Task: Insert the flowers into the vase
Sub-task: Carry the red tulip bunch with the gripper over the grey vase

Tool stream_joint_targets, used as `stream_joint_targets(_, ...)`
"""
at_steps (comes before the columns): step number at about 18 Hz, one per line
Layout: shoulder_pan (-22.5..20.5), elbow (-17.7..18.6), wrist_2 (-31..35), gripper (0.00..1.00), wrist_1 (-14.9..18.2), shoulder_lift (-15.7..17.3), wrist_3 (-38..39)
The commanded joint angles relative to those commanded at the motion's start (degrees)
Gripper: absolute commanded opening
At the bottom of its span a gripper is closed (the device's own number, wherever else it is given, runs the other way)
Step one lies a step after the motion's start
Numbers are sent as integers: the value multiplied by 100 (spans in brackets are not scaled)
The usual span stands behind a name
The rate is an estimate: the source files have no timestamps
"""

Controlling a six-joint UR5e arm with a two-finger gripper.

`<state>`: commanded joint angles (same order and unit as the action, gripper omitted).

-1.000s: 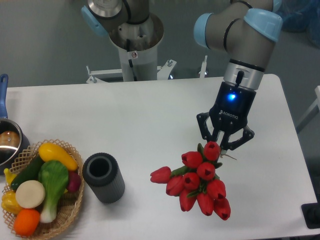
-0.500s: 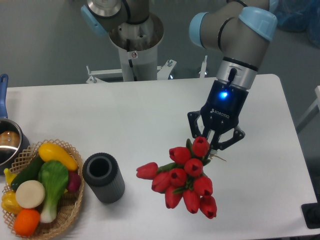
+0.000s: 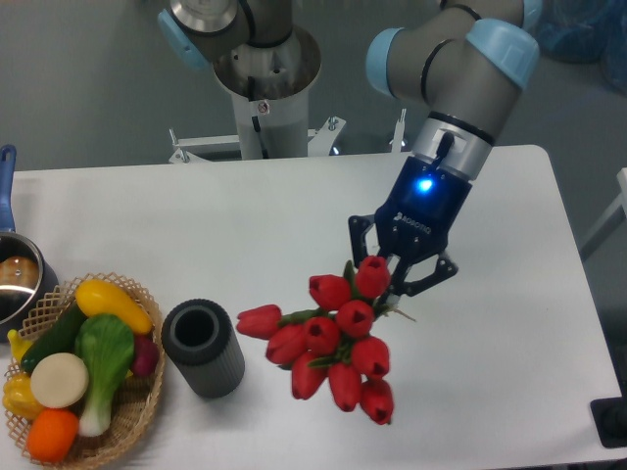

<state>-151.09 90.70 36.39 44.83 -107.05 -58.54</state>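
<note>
Wicker basket (image 3: pixel 132 416) of vegetables touches the vase (image 3: pixel 203 349) at its 9 o'clock. Gripper (image 3: pixel 396 277) clamps the tulip bunch (image 3: pixel 330 344) by its stems, buds at the vase's 3 o'clock.

1. The dark grey ribbed cylindrical vase (image 3: pixel 203 348) looks matt, rubbery.
2. The red tulip-bud flowers (image 3: pixel 331 342) look smooth, slightly glossy plastic.
3. The woven wicker basket (image 3: pixel 138 411) looks rough.
4. The white table (image 3: pixel 245 235) looks smooth, matt.
</note>
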Motion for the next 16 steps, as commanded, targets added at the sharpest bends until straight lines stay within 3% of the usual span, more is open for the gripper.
stream_joint_targets(16, 185, 641, -2759, 10, -53, -44, -360)
